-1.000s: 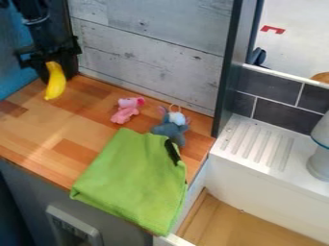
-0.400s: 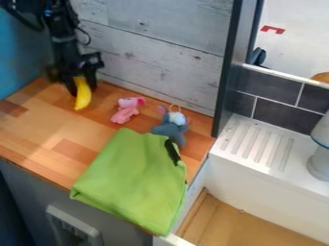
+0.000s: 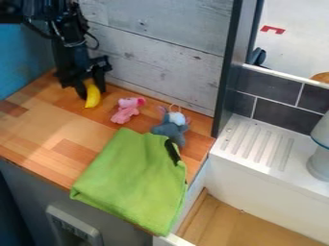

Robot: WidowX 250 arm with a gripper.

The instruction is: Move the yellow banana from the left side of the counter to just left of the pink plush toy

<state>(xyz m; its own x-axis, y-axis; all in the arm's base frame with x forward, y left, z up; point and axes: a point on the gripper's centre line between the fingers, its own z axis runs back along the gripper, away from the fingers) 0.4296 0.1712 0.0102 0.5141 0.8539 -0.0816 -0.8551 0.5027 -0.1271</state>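
I have the yellow toy banana (image 3: 93,98) at the back left of the wooden counter (image 3: 38,132), nearly upright. My gripper (image 3: 91,87) has its fingers closed down to the fruit's width, pinching its upper part; I judge that grip leaves the lower end free below the fingertips. I can't tell whether that tip touches the wood. Just beside it lies a pink plush toy (image 3: 126,110), then a grey-blue plush (image 3: 171,129) near the folded green cloth (image 3: 132,180). The cloth overhangs the front edge, probably because it's laid across the corner. I can read no writing on any of them.
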